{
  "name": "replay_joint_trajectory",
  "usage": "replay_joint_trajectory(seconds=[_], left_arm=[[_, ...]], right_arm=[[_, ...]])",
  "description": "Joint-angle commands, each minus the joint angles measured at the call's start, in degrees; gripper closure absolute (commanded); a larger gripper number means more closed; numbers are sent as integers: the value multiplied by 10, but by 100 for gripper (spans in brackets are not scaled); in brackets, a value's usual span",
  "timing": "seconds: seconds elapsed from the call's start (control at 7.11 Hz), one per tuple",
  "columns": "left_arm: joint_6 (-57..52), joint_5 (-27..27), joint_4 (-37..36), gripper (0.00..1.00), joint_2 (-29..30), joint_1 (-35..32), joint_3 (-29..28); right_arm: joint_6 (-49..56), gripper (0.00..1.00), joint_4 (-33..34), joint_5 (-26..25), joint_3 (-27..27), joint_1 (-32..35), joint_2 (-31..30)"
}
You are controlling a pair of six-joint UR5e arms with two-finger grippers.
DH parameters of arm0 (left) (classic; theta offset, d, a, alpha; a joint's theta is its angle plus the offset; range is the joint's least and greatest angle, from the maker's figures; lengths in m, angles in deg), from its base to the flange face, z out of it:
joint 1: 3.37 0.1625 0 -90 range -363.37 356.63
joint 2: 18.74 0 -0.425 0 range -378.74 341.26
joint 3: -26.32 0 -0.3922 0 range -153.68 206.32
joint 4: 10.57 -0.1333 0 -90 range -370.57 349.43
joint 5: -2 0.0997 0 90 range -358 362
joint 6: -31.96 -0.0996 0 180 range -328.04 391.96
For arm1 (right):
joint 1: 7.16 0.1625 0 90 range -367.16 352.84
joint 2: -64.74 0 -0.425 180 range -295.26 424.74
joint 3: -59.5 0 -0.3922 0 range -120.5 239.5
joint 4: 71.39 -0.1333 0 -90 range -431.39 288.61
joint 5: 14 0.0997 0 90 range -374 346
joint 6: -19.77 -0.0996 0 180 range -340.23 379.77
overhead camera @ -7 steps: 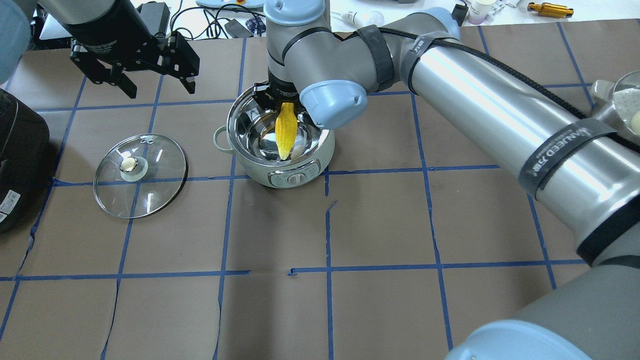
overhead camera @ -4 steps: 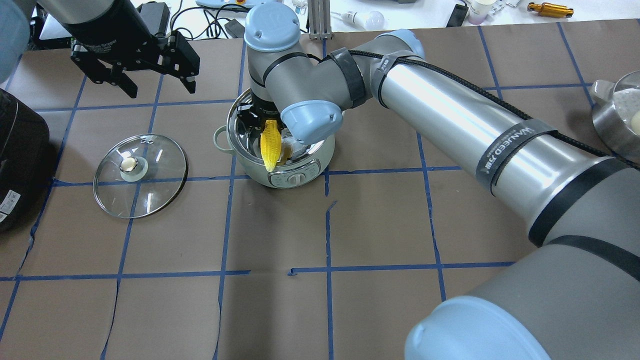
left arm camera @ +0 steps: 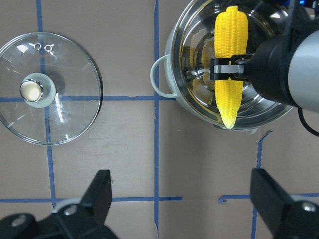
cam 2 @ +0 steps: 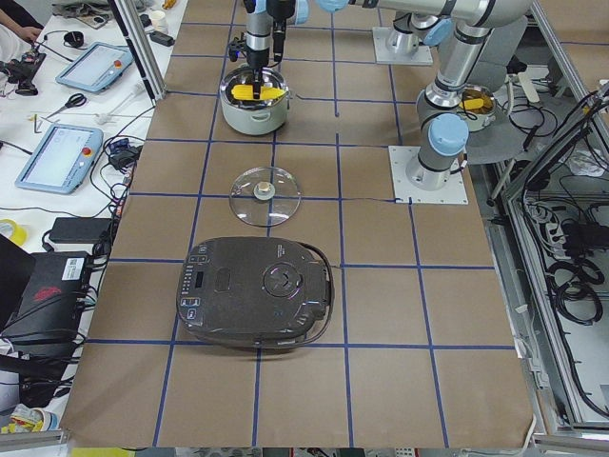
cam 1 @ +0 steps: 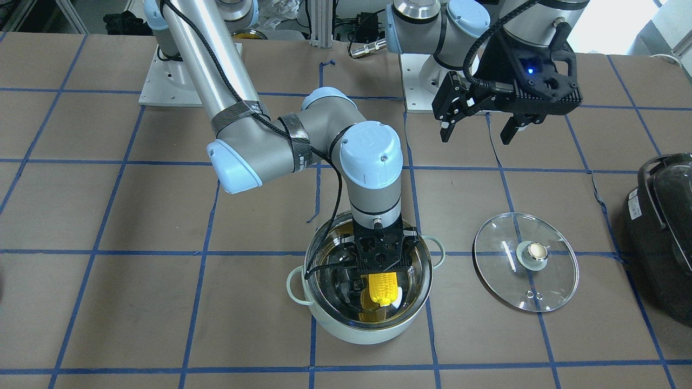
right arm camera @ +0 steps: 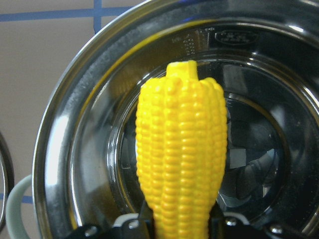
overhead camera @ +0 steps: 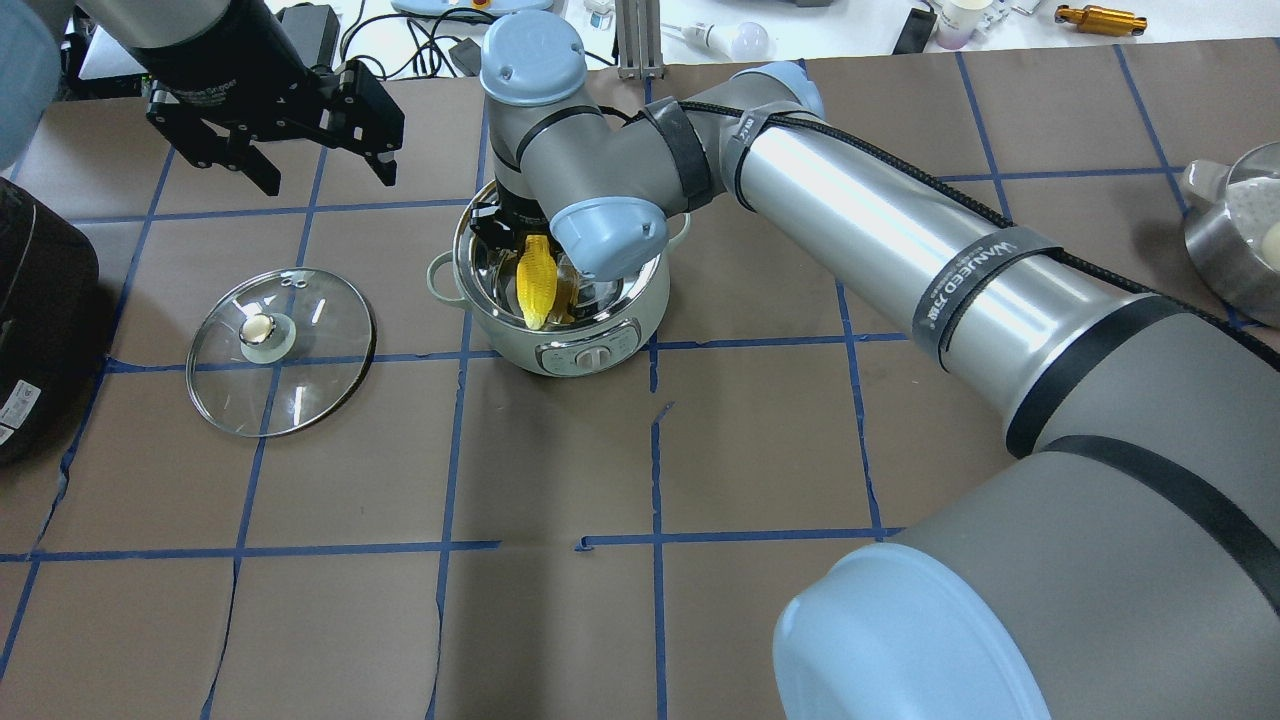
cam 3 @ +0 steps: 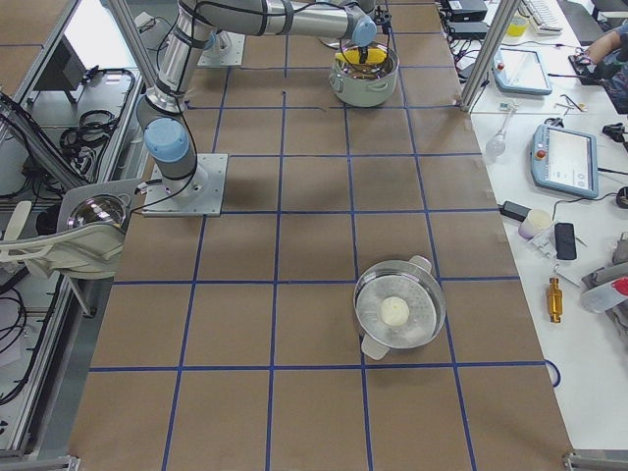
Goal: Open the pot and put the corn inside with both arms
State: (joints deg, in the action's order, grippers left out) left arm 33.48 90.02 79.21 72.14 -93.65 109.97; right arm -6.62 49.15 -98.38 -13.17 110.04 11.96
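Going left to right in the overhead view: the black appliance sits at the far edge, out of play. The left gripper hovers at about 10 o'clock from the pot, fingers spread wide with nothing in them. The glass lid lies flat on the table at the pot's 9 o'clock, well apart from it, so the opening part looks done.

Then the pot itself, with the right gripper reaching down into it and clamped across the corn at roughly mid-length. The cob lies across the steel bowl, with its pointed tip toward the 6 o'clock rim. I can't tell if it's touching the bottom yet.

My guess on handling: the corn looks light and stiff, probably a plastic prop. The bumpy kernels should help grip, but the taper means a pinch near the tip could squirt it out, so the thick middle is the spot to hold. Dropping it shouldn't hurt it, though it may roll on the slick steel.

Far right, a steel bowl, not involved.
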Motion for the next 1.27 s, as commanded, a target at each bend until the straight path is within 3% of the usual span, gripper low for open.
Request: replay_joint_trajectory(seconds=[0.0,0.14,0.28,0.56,0.7,0.99,1.13], left_arm=[[0,-1,0,0,0,0,0],[0,-1,0,0,0,0,0],[0,-1,-1,0,0,0,0],[0,-1,-3,0,1,0,1],[0,-1,-3,0,0,0,0],[0,-1,-3,0,0,-1,1],[0,-1,-3,0,0,0,1]], right_arm=[[5,0,-6,-4,10,-4,-8],[7,0,-27,-2,7,-12,-39],[31,0,-91,-1,7,-29,-69],[90,0,-298,-7,1,-62,-168],[114,0,-358,-10,-10,-96,-212],[166,0,-389,-54,-85,-179,-322],[169,0,-389,-54,-119,-214,-359]])
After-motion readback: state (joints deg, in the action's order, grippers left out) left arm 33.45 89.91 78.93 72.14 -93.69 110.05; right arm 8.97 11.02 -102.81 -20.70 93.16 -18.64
